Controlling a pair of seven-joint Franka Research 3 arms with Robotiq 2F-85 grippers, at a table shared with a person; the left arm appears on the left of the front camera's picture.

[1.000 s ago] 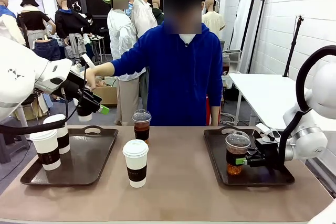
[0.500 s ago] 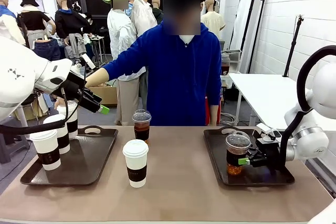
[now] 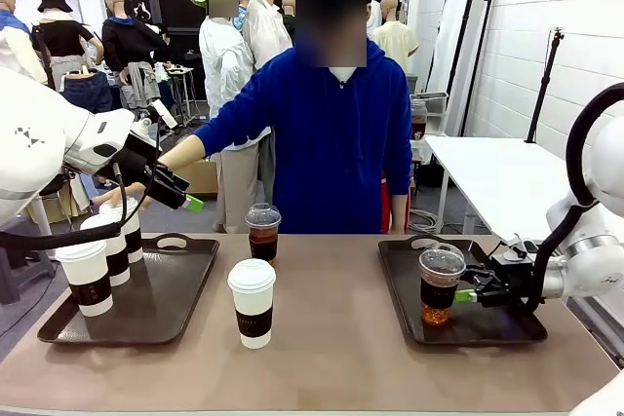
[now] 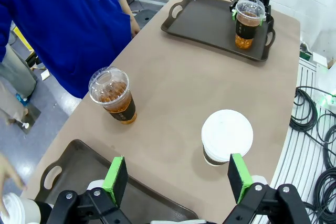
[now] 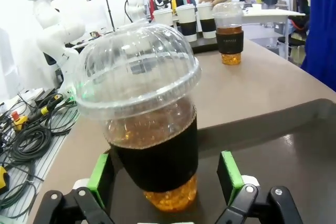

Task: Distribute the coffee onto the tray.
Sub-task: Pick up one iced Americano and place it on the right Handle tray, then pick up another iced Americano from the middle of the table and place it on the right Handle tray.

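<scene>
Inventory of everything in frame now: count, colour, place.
paper cups: 4, white with dark bands; three on the left tray, one on the table, near middle
dome-lid cups: 2, clear, brown coffee; table, far middle; right tray
trays: 2, dark brown; left, right
table: 1, tan
cables: black, floor
person: blue top, far side; hand at the far tray cup
left gripper: open, raised over the left tray
right gripper: open, at the tray's dome-lid cup

Four white paper cups (image 3: 252,302) (three at the left tray (image 3: 166,304), one on the bench (image 3: 331,338)), two clear dome-lidded cups (image 3: 441,284), two dark trays (image 3: 402,284).
</scene>
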